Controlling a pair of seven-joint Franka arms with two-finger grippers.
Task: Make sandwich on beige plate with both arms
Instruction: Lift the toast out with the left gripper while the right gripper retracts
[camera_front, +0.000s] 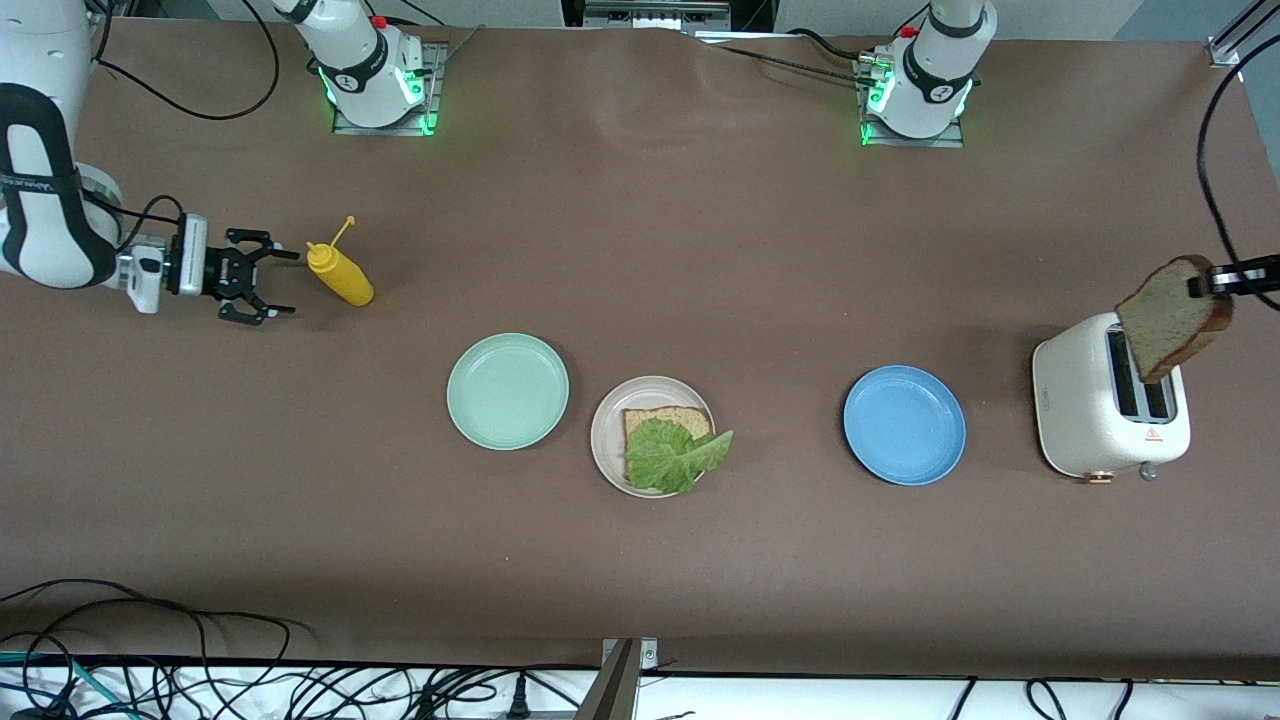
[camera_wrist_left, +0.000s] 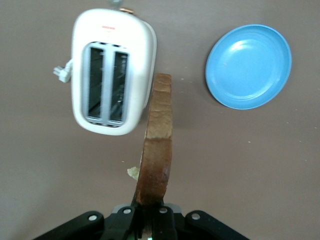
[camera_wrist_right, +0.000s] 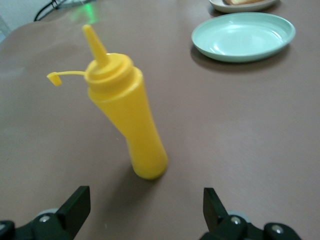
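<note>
The beige plate (camera_front: 603, 440) sits mid-table and carries one brown bread slice (camera_front: 665, 418) with a ruffled green lettuce leaf (camera_front: 675, 455) on top. My left gripper (camera_front: 1203, 287) (camera_wrist_left: 149, 210) is shut on the crust of a second bread slice (camera_front: 1172, 318) (camera_wrist_left: 157, 145). That slice hangs on edge above the white toaster (camera_front: 1100, 410) (camera_wrist_left: 112, 77). My right gripper (camera_front: 285, 283) (camera_wrist_right: 145, 200) is open beside a yellow squeeze bottle (camera_front: 340, 273) (camera_wrist_right: 125, 115), with nothing between its fingers.
A mint-green plate (camera_front: 508, 391) (camera_wrist_right: 243, 35) lies beside the beige plate toward the right arm's end. A blue plate (camera_front: 904, 425) (camera_wrist_left: 248, 66) lies between the beige plate and the toaster. Cables run along the table edge nearest the front camera.
</note>
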